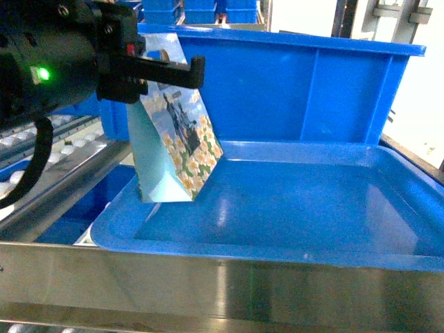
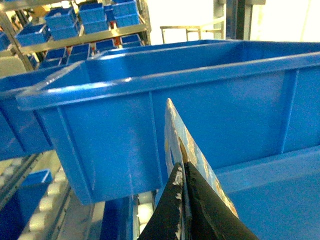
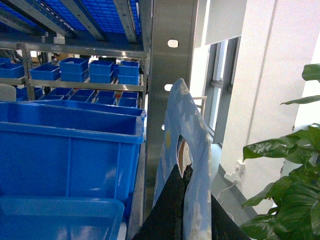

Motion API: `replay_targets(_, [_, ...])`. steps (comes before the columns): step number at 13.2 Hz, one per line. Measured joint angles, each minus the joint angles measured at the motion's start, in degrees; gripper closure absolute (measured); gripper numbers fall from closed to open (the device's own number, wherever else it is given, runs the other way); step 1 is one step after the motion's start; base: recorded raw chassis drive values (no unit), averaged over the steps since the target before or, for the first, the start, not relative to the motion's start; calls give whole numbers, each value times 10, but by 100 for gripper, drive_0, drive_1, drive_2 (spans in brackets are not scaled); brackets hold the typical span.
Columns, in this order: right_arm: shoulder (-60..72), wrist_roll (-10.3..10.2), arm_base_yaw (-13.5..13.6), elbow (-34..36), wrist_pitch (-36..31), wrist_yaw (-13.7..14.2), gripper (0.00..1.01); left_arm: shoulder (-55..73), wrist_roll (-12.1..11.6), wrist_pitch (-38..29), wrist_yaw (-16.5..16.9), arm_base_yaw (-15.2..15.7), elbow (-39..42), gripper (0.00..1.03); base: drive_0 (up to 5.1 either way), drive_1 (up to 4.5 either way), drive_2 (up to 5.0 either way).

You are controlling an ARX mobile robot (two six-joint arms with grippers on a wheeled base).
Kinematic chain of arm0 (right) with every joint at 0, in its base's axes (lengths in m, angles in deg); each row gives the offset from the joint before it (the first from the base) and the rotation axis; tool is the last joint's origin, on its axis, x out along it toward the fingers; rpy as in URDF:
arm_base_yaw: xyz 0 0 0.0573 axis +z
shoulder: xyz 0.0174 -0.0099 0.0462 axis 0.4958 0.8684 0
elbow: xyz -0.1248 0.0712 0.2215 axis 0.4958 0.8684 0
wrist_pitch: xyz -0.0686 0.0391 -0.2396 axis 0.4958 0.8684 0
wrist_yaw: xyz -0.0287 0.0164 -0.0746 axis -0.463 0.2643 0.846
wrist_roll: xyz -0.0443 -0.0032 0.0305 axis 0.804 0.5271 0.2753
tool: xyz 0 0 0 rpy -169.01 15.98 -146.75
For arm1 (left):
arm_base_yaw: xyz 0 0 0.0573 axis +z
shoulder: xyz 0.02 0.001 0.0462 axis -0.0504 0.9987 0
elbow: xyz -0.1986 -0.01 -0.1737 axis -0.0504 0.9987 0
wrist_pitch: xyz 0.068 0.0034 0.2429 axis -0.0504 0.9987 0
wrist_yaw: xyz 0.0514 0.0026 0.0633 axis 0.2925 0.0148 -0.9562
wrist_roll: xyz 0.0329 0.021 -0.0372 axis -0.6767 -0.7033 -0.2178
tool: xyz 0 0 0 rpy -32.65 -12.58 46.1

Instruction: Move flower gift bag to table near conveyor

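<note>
Item: flower gift bag, at 10 o'clock in the head view, its base just inside the blue tray; left gripper clenched on its top edge. Right gripper likewise pinches a blue patterned bag edge. Step judged: lift-out; next calls for raising clear of the tray rim and carrying to the table, unseen here.

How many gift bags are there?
2. One flowered gift bag in the left gripper, over the blue tray; a second bag in the right gripper, by the steel post. More may be hidden.

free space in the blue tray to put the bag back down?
Yes: the tray floor is bare from the flower gift bag rightward to its right rim and back to the blue bin wall. The left corner is crowded by the bag and the left end effector.
</note>
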Motion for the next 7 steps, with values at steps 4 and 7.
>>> replay_targets(4, [0, 0, 0, 0, 0, 0, 99, -143, -58, -19, 9, 15, 66, 101, 0, 0, 0])
replay_targets(7, [0, 0, 0, 0, 0, 0, 99, -282, -68, -1, 17, 61, 133, 101, 0, 0, 0])
